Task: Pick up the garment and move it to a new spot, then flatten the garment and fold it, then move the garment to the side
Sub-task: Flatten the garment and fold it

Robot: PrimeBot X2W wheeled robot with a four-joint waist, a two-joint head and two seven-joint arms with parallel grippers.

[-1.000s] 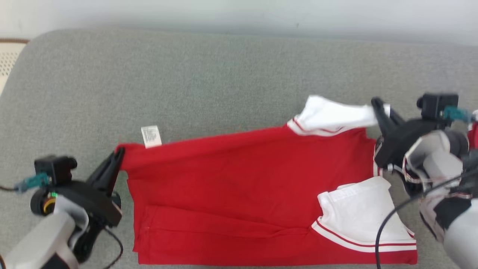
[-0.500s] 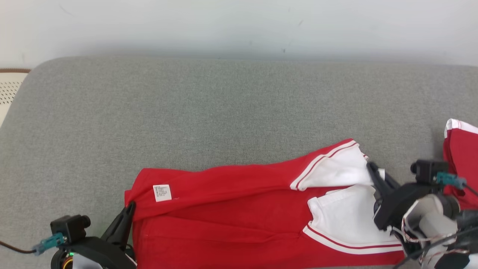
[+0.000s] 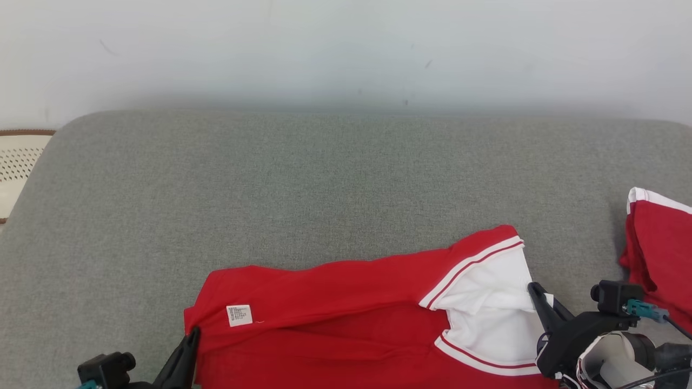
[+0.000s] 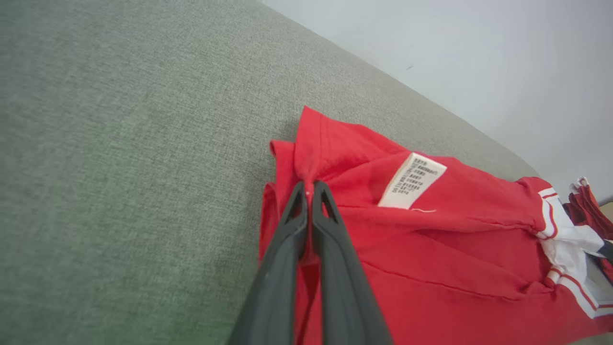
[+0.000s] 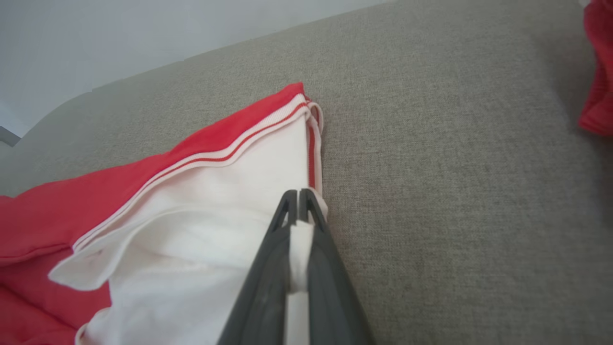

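Note:
The garment (image 3: 346, 319) is a red shirt with white, red-striped sleeves, lying folded lengthwise on the grey cushion (image 3: 324, 178) near the bottom of the head view. A white care label (image 3: 239, 315) shows at its left end. My left gripper (image 3: 193, 334) is shut on the red hem corner (image 4: 309, 172), seen close up in the left wrist view. My right gripper (image 3: 532, 289) is shut on the white sleeve cloth (image 5: 299, 239) at the garment's right end. The folded top layer (image 5: 201, 143) rests over the lower layer.
Another red garment with white trim (image 3: 657, 243) lies at the right edge of the cushion. A cream perforated object (image 3: 16, 167) sits beyond the cushion's left edge. A pale wall (image 3: 346, 48) stands behind the cushion's far edge.
The head camera has tilted up, so everything sits lower in view. Both grippers carried the garment's far edge toward the near side, laying the top half over the lower half.

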